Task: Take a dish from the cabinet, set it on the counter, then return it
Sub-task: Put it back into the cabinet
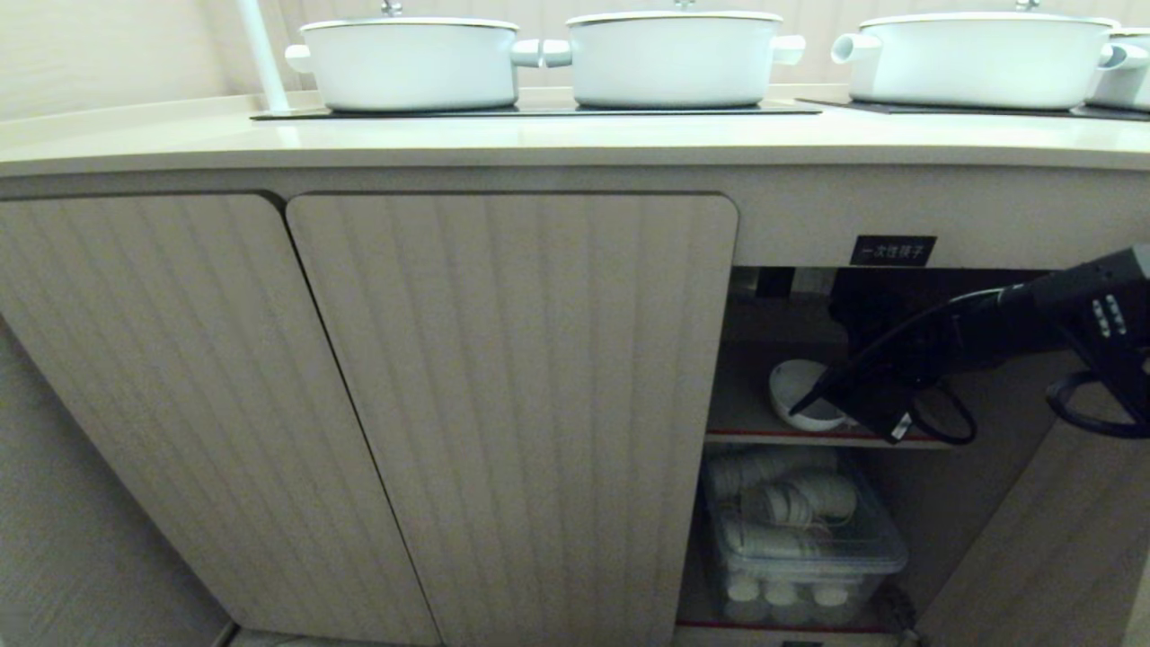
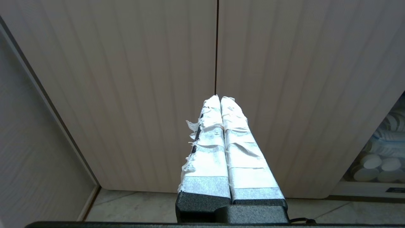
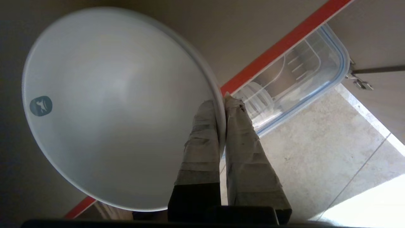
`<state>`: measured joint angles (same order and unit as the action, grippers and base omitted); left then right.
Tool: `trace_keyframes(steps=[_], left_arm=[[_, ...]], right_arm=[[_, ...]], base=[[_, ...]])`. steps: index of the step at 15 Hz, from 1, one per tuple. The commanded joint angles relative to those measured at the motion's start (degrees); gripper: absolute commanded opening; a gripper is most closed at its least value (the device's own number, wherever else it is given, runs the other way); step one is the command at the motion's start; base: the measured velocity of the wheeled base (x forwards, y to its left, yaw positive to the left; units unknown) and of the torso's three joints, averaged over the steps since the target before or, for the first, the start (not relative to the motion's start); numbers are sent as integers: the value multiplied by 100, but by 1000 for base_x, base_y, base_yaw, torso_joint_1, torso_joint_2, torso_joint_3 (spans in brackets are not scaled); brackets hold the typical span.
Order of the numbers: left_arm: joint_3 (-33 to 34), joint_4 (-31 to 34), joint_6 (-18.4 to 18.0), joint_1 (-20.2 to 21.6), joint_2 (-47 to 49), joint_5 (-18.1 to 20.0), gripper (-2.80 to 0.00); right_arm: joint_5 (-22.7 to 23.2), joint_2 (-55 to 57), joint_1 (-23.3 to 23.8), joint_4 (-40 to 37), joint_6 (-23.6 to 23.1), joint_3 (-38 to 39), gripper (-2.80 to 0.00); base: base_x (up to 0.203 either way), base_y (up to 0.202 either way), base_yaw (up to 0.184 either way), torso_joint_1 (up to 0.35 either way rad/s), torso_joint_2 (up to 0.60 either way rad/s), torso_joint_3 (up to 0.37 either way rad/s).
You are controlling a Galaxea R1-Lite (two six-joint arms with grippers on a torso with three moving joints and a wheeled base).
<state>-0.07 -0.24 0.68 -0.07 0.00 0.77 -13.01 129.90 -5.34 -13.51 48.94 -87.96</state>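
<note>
Right gripper inside the open right-hand bay of the cabinet, clamped on the rim of the dish — one taped finger inside the wall, one outside, seen clearly from the right wrist. Dish white, round, deep, with a small grey-blue mark on its inner wall; in the head view tilted at the near edge of the inner shelf, whether touching the shelf or lifted clear cannot be told. Below, on the cabinet floor, a clear lidded box of white ware. Left gripper parked low before the shut fluted doors on the left, fingers pressed together, nothing between them. Counter above, carrying white lidded pots on black glass panels; black label above the open bay. Judgement on handling: ceramic, hence rigid, moderately light, glazed and slippery, liable to chip or shatter if dropped or knocked against the shelf edge or bay frame. Rim pinch is a one-sided hold — the bowl may pivot between the fingers under its own weight; a firm grip, slow withdrawal and a level carry advisable. Rim remains the only practical place to take hold; the wall is too wide to span.
</note>
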Motion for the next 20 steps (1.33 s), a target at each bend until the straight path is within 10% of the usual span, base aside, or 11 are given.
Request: trace_keyframes(steps=[1,20], left_arm=[[3,-2,3,-1,0,2,-280],[-1,-2,3,-1,0,2,-280]], right_arm=[[-25,61,-2,-3,35,-19,-280],[-295,395,-2,675,107,-173,-280]], base=[[0,0,0,0,0,0],[0,0,0,0,0,0]])
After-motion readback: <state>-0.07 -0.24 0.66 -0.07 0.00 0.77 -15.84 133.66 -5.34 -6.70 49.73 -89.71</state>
